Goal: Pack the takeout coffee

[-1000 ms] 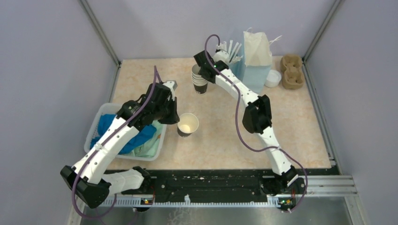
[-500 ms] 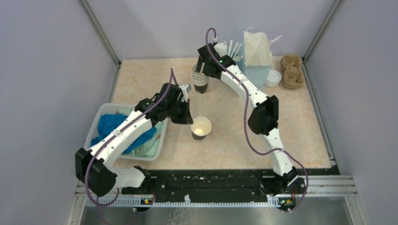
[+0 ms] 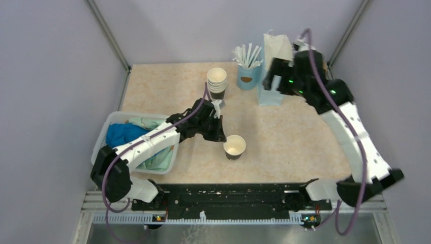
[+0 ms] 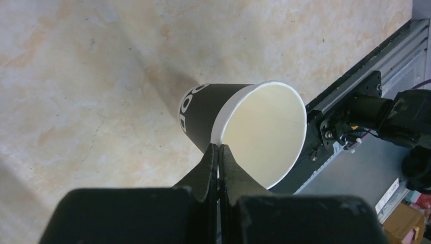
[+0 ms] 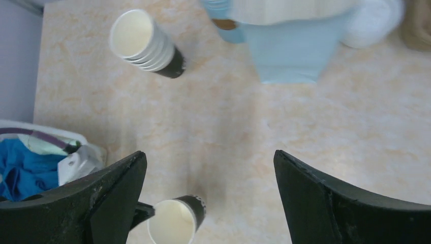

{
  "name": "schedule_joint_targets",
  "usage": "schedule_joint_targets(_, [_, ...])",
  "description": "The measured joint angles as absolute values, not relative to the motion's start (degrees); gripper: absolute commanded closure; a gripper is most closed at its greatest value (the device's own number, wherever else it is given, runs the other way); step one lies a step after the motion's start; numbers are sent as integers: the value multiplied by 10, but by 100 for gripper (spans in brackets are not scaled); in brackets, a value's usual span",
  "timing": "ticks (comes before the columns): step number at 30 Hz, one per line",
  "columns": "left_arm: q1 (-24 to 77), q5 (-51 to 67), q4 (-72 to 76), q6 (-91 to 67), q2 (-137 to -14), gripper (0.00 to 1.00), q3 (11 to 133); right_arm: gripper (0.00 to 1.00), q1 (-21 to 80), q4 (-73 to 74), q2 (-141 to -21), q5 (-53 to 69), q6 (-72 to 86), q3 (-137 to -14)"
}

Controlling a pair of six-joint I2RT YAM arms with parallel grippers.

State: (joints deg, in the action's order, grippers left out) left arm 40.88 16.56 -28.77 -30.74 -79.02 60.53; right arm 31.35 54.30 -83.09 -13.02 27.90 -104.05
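A lidless paper cup (image 3: 235, 147), cream inside with a black lower band, stands upright at the table's middle front. My left gripper (image 3: 224, 139) is shut on its rim, one finger inside and one outside; the left wrist view shows the fingertips (image 4: 219, 147) pinching the cup's wall (image 4: 203, 114). My right gripper (image 3: 273, 84) hangs wide open high above the table by the paper bag (image 3: 278, 48), holding nothing. Its wrist view looks down between the open fingers (image 5: 208, 155) at the same cup (image 5: 175, 223). The takeout coffee is the cup in my left gripper.
A stack of lidless cups (image 3: 217, 84) stands at the back, beside a light blue cup of white sticks (image 3: 247, 71). White lids (image 5: 373, 20) lie right of the bag (image 5: 289, 51). A white bin (image 3: 109, 127) of blue and green cloths sits at the left.
My left arm has carried the cup rightward and toward the near edge. My right gripper opened, left the cup stack and swung right to beside the bag.
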Motion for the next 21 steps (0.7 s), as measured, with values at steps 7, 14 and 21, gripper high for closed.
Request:
schedule_joint_targets(7, [444, 140, -221, -316, -814, 100, 579, 10, 43, 520, -640, -17, 251, -832])
schedule_joint_targets(14, [446, 134, -192, -305, -826, 96, 566, 18, -76, 430, -748, 86, 267, -754])
schedule_joint_targets(21, [447, 136, -189, -280, -838, 54, 566, 31, -94, 347, -891, 76, 311, -764])
